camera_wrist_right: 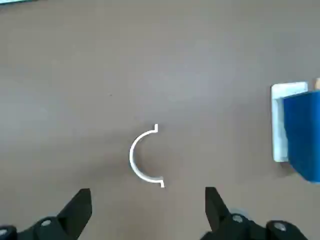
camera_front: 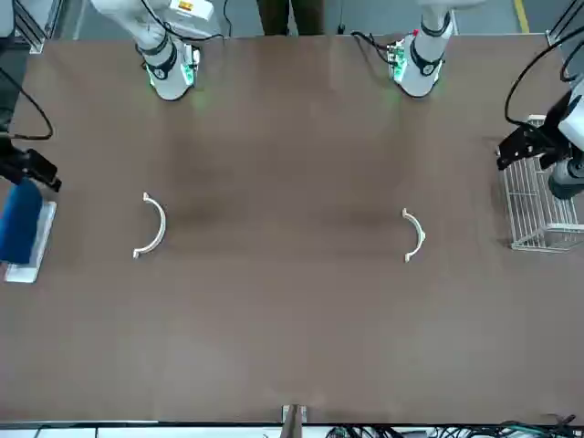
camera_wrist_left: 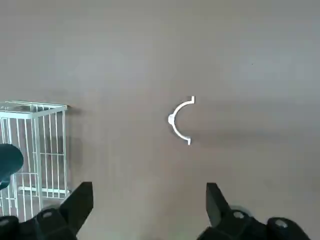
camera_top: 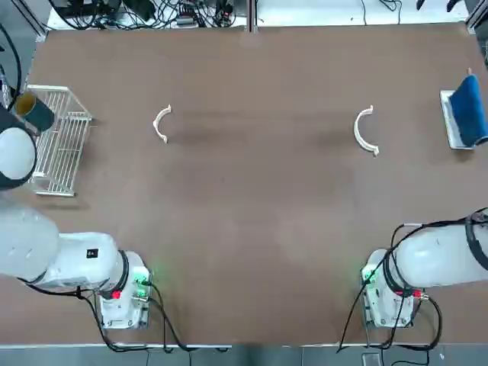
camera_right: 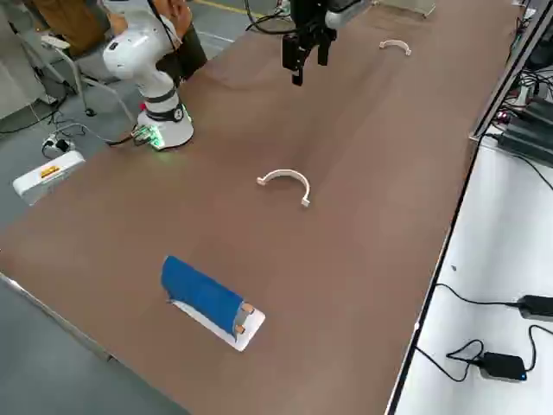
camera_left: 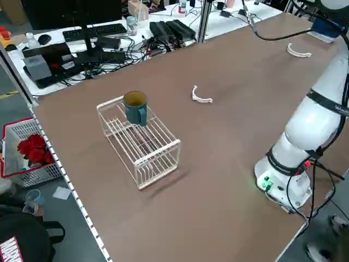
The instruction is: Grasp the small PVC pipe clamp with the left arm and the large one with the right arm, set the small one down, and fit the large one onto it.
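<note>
brown surface carries the small clamp and large clamp, well apart. both end effectors, left and right, are held apart and empty; each should be lowered straddling its thin arc.

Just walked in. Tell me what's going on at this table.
Nothing is being handled yet. The small clamp lies on the table ahead of the left arm, the large clamp ahead of the right arm, far apart. Each wrist view shows an open end effector, left and right, raised over its own clamp, touching nothing.
</note>
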Controlling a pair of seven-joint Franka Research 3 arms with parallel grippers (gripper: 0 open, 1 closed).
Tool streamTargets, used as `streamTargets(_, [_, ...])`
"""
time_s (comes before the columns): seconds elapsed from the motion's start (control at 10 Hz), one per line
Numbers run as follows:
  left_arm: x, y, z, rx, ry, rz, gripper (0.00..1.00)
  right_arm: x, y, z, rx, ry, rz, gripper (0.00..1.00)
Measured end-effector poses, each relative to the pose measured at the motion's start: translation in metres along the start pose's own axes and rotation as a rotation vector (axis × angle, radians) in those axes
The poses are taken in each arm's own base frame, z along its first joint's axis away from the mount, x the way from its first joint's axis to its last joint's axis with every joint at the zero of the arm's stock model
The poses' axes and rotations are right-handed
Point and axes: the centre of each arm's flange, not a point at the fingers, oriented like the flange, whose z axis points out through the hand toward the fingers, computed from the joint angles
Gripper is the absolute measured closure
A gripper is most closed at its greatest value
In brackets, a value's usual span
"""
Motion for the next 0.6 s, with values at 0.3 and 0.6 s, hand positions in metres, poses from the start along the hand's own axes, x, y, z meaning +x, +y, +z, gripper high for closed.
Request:
streamTargets(0.3, [0.007, -0.002, 0.003, -0.003, 0.028, -0.004, 0.0, -0.006, 0.019, 0.013, -0.002, -0.065, 0.009, 0.0])
streamTargets(0.6, [0.045, -0.004, 0.064, -0.011, 0.001, -0.011, 0.01, -0.007, 0.015, 0.033, -0.003, -0.096, 0.004, 0.0])
